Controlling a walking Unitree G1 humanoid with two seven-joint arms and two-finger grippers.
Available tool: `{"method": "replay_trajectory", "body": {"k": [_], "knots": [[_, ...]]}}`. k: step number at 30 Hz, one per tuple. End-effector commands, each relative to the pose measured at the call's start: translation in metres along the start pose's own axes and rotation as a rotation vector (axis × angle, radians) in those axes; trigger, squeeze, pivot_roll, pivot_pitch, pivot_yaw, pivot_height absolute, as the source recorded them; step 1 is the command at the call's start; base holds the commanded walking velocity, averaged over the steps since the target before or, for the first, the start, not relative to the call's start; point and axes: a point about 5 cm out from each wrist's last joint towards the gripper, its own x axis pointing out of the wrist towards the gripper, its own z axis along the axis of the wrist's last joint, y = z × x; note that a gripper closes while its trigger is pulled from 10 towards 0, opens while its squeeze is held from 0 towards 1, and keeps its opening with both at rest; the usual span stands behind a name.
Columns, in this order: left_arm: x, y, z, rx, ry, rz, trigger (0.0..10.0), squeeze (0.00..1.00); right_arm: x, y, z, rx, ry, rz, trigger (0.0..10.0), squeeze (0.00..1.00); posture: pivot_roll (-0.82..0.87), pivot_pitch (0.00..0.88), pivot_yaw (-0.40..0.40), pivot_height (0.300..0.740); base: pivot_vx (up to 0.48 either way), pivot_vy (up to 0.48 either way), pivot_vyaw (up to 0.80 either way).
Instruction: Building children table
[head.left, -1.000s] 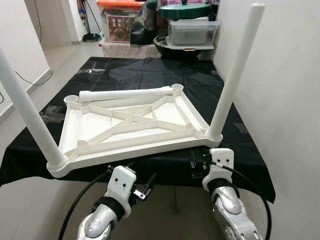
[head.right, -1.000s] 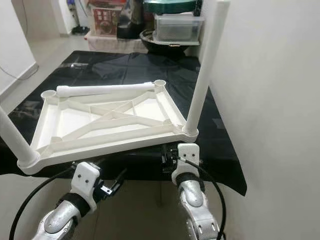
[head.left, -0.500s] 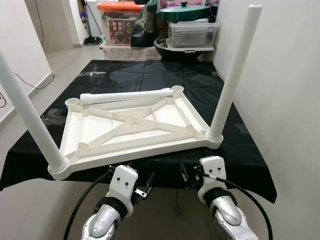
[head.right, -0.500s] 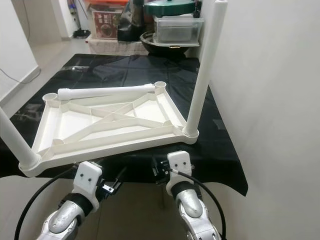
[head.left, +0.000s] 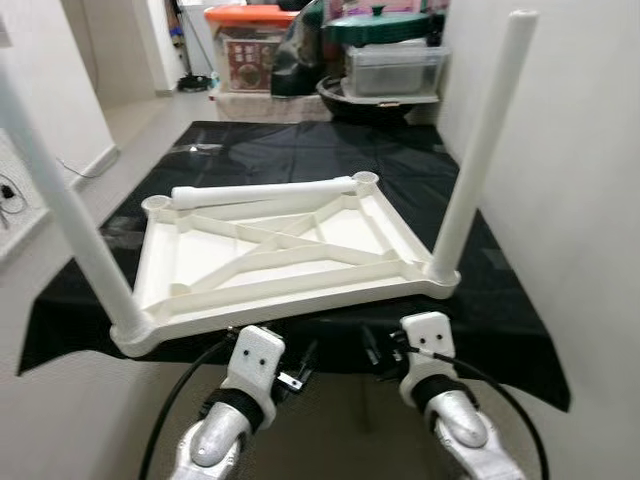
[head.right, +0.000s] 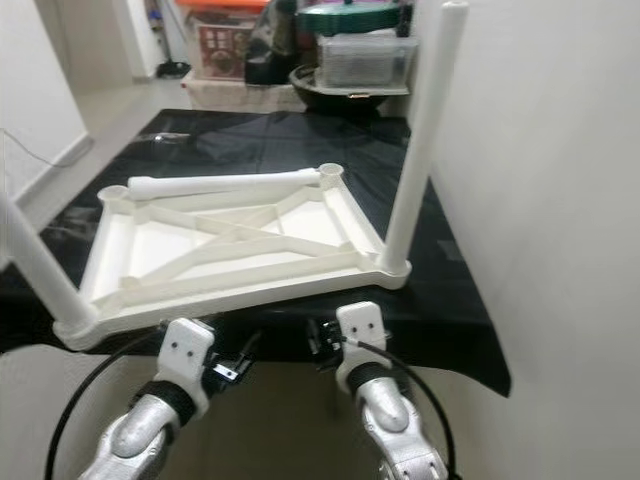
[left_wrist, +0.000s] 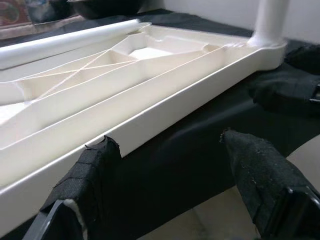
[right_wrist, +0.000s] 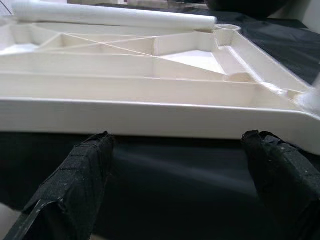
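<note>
white plastic tabletop (head.left: 280, 250) upside down on black-covered counter (head.left: 300, 150) | two legs fitted, loose white tube leg (head.left: 262, 192) and far sockets left | left gripper (left_wrist: 170, 165) and right gripper (right_wrist: 175, 165) wide open, empty

the near-left table leg (head.left: 70, 210) runs out past the picture's top-left edge.

Black cloth (head.left: 300, 150): glossy, spread over the counter, hanging past the near edge.
Clear lidded box (head.left: 392, 70): far right, past the cloth; green lidded pot (head.left: 385, 26) on top.
Dark bowl (head.left: 345, 103): beneath the clear box.
Orange-lidded box (head.left: 248, 45): far centre.
Wall (head.left: 570, 150): white, along the right.
Floor (head.left: 135, 115): pale, far left.
Cable (head.left: 12, 190): left, against the wall.
</note>
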Motion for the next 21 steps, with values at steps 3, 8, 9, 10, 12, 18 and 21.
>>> {"method": "replay_trajectory", "body": {"k": [3, 8, 9, 10, 12, 18, 21], "knots": [[-0.0012, 0.0039, -0.0065, 0.020, 0.030, 0.006, 10.0, 0.00, -0.0002, 0.0051, -0.0013, 0.003, 0.019, 0.014, 10.0, 0.00, 0.05, 0.000, -0.017, 0.740, -0.250, 0.412, 0.00], [-0.0007, 0.0041, -0.0067, 0.020, 0.034, 0.004, 10.0, 0.00, 0.0002, 0.0050, -0.0012, 0.005, 0.022, 0.012, 10.0, 0.00, 0.05, 0.000, -0.016, 0.740, -0.244, 0.417, 0.00], [-0.0005, 0.0041, -0.0068, 0.021, 0.035, 0.002, 10.0, 0.00, 0.0003, 0.0050, -0.0009, 0.007, 0.022, 0.011, 10.0, 0.00, 0.05, 0.000, -0.010, 0.740, -0.247, 0.416, 0.00], [-0.0005, 0.0041, -0.0068, 0.021, 0.035, 0.002, 10.0, 0.00, 0.0003, 0.0050, -0.0009, 0.007, 0.022, 0.011, 10.0, 0.00, 0.05, 0.000, -0.010, 0.740, -0.247, 0.416, 0.00], [0.0002, 0.0042, -0.0066, 0.021, 0.037, 0.000, 10.0, 0.00, 0.0006, 0.0046, -0.0003, 0.008, 0.024, 0.008, 10.0, 0.00, 0.05, 0.000, -0.009, 0.740, -0.246, 0.416, 0.00], [0.0007, 0.0033, -0.0062, 0.023, 0.037, -0.005, 10.0, 0.00, 0.0007, 0.0040, 0.0003, 0.009, 0.024, 0.005, 10.0, 0.00, 0.05, 0.000, -0.010, 0.740, -0.164, 0.420, 0.00], [0.0009, 0.0024, -0.0052, 0.019, 0.031, -0.005, 10.0, 0.00, 0.0004, 0.0043, 0.0011, 0.008, 0.023, 0.016, 10.0, 0.00, 0.05, 0.000, -0.013, 0.740, 0.000, 0.415, 0.00]]}}
